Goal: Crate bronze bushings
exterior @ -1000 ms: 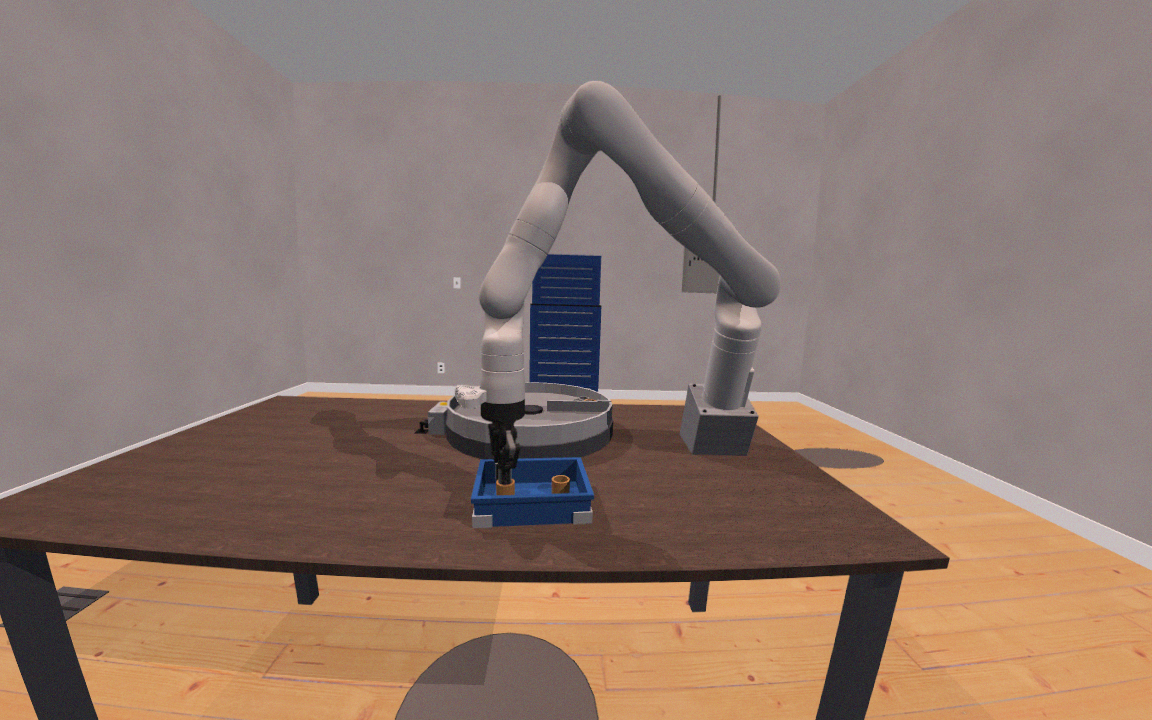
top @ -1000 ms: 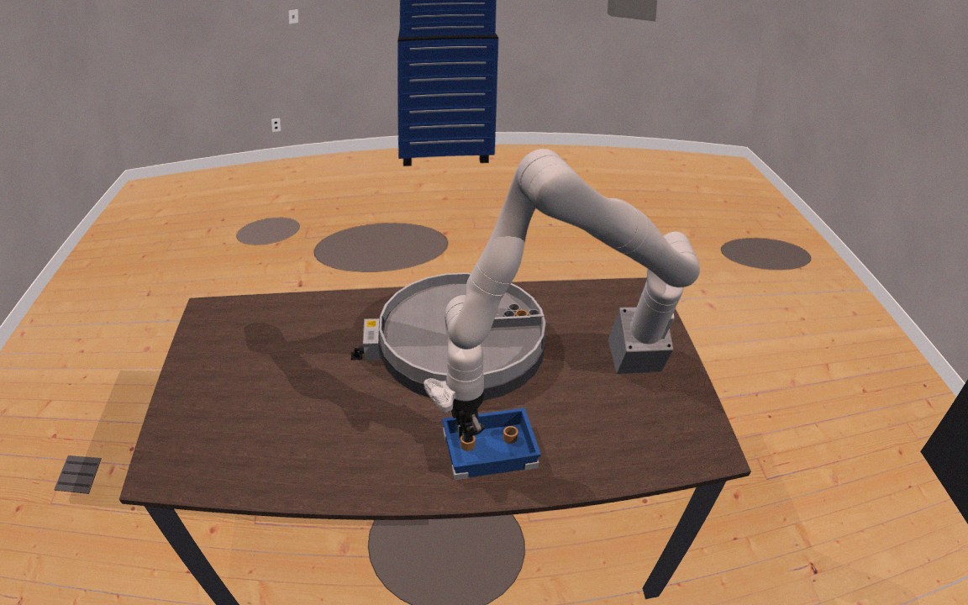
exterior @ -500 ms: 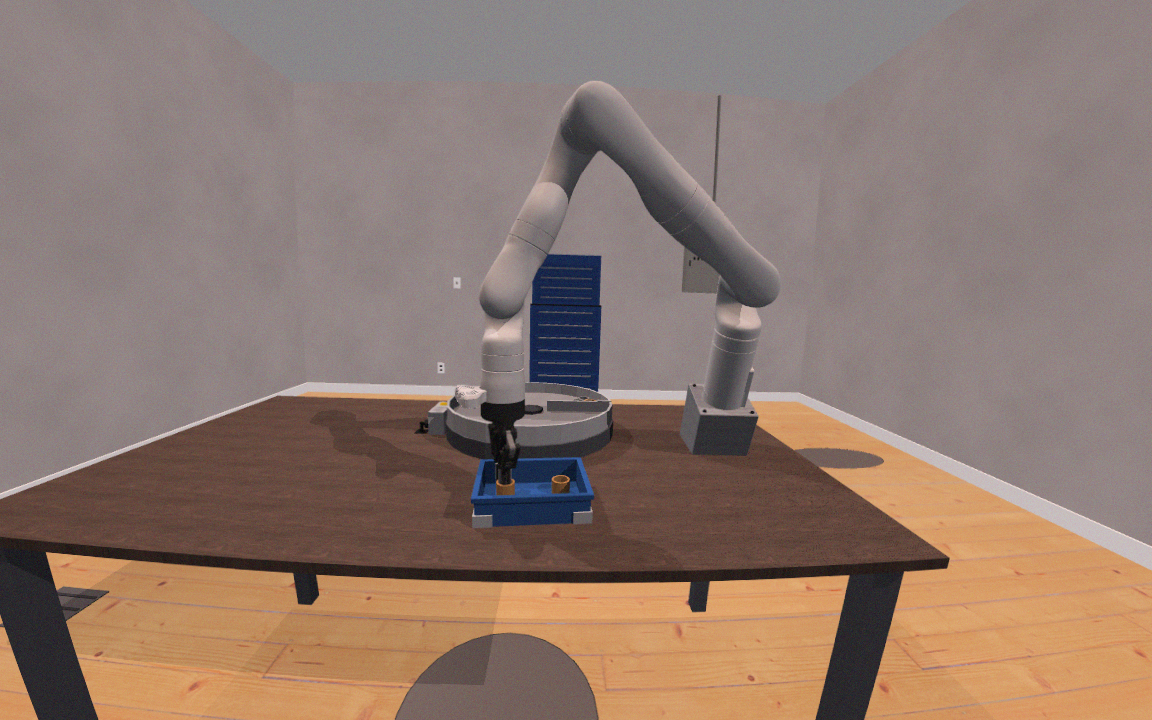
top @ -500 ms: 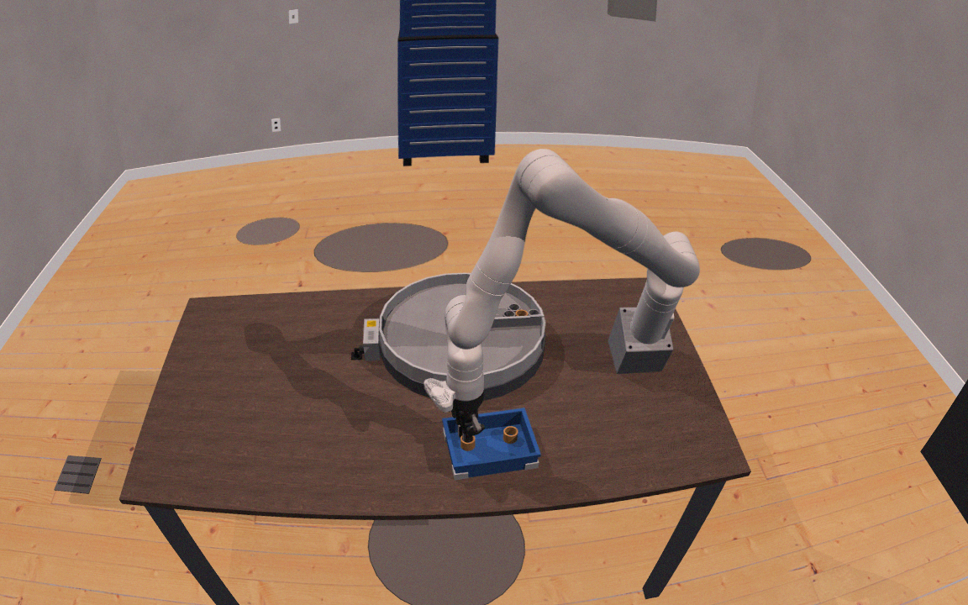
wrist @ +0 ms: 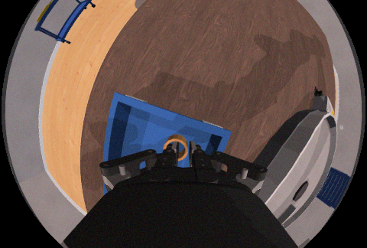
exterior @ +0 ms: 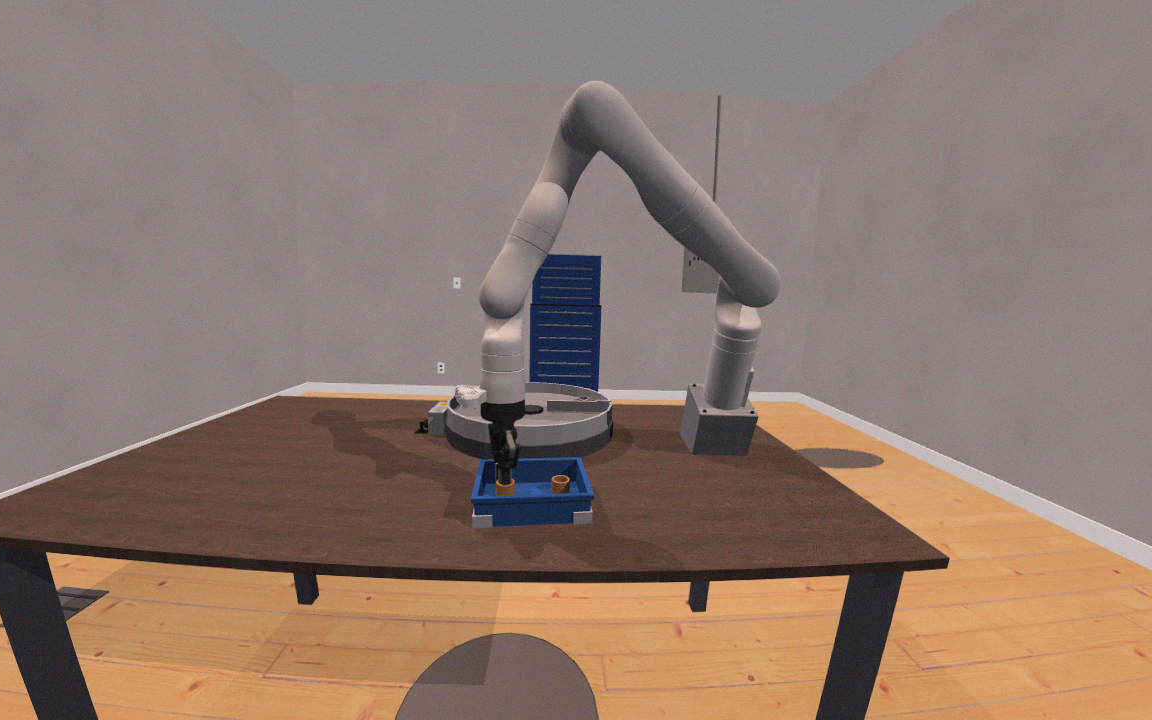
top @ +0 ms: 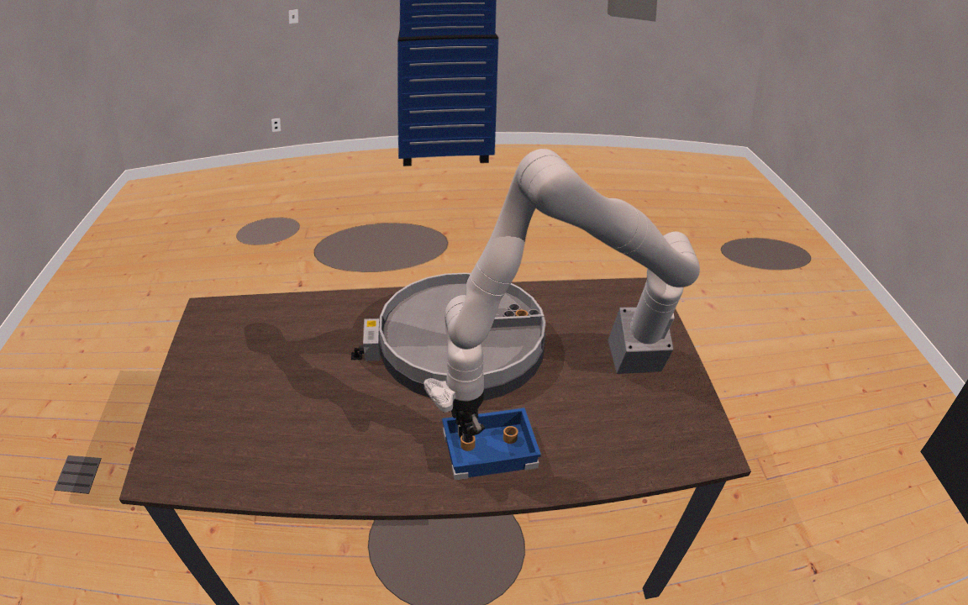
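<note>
My gripper (top: 466, 435) (exterior: 504, 477) (wrist: 183, 147) is low in the blue crate (top: 498, 462) (exterior: 531, 512) (wrist: 172, 114), open by a narrow gap. One finger is inside the ring of a bronze bushing (top: 468, 445) (exterior: 505, 489) (wrist: 179, 137) and the other is outside it, clear of its wall. A second bronze bushing (top: 510, 439) (exterior: 559, 489) stands in the crate's right part. On the grey turning table (top: 416, 323) (exterior: 562, 431) (wrist: 315, 156), another bronze bushing (top: 521, 315) sits among dark steel bushings (top: 513, 307) behind the divider. The arm hides part of the turntable.
The low divider (top: 518, 321) (exterior: 577, 406) crosses the right side of the turntable. A grey box (top: 370, 342) with a yellow label adjoins the turntable's left side. The arm's base (top: 639, 353) (exterior: 718, 431) stands right of the turntable. The crate is near the table's front edge.
</note>
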{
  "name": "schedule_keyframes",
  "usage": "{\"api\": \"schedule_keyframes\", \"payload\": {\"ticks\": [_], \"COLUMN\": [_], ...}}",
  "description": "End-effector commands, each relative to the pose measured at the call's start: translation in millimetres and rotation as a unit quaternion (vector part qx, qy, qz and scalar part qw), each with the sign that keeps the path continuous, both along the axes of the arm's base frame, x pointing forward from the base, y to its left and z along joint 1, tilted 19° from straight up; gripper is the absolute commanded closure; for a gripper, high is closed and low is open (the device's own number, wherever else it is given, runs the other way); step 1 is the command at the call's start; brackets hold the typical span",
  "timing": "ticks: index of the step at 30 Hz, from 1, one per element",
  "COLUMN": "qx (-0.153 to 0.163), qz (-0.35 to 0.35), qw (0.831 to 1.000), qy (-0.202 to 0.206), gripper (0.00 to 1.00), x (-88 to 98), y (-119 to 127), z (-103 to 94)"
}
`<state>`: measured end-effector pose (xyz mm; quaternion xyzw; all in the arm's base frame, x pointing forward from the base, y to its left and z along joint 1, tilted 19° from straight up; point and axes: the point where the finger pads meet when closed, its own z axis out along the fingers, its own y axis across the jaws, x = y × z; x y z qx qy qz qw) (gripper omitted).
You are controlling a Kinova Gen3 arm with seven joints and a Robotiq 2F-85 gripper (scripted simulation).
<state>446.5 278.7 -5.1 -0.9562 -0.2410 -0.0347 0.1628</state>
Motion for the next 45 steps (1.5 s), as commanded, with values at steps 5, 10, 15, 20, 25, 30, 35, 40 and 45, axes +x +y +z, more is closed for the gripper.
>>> {"api": "schedule_keyframes", "payload": {"ticks": [5,10,15,20,25,30,35,40,45], "qx": [0.000,0.000,0.000,0.000,0.000,0.000,0.000,0.000,0.000], "qz": [0.000,0.000,0.000,0.000,0.000,0.000,0.000,0.000,0.000], "qw": [1.000,1.000,1.000,1.000,1.000,1.000,1.000,1.000,1.000], "qy": [-0.001,-0.001,-0.001,-0.001,-0.001,-0.001,-0.001,-0.001,-0.001], "gripper": [0.84,0.84,0.84,0.84,0.84,0.84,0.84,0.84,0.84], "x": [0.8,0.8,0.8,0.8,0.8,0.8,0.7,0.7,0.7], "y": [-0.1,-0.1,-0.1,-0.1,-0.1,-0.1,-1.9,-1.9,-1.9], "z": [0.8,0.8,0.8,0.8,0.8,0.8,5.4,5.4,5.4]}}
